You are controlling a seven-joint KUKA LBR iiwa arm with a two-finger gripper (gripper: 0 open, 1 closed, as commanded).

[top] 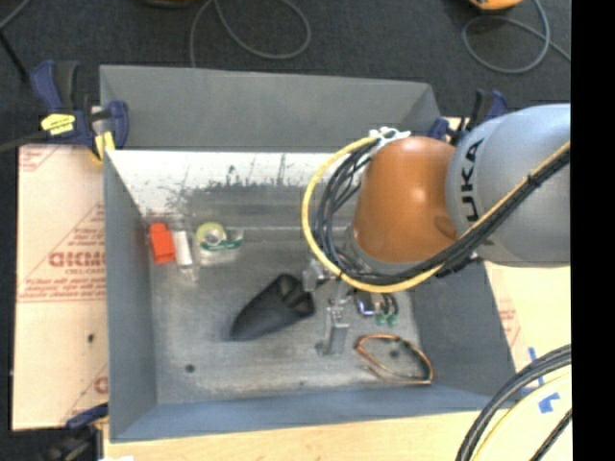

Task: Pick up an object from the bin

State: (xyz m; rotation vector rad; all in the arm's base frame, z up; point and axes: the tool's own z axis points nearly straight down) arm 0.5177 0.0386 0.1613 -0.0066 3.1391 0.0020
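Observation:
My gripper (332, 338) hangs low in the bin's right half, under the orange wrist cover. Just to its left lies a black, wedge-shaped thing (266, 313), its wide end close to the gripper body. A thin brown loop (395, 358) lies on the floor just to the gripper's right, by the near right corner. Nothing shows between the gripper's tips.
At the left of the bin an orange block with a clear-white piece beside it (169, 244) lies near the back wall, and a small pale-green tape roll (216, 238) sits to its right. The arm and its cables cover the bin's right rear.

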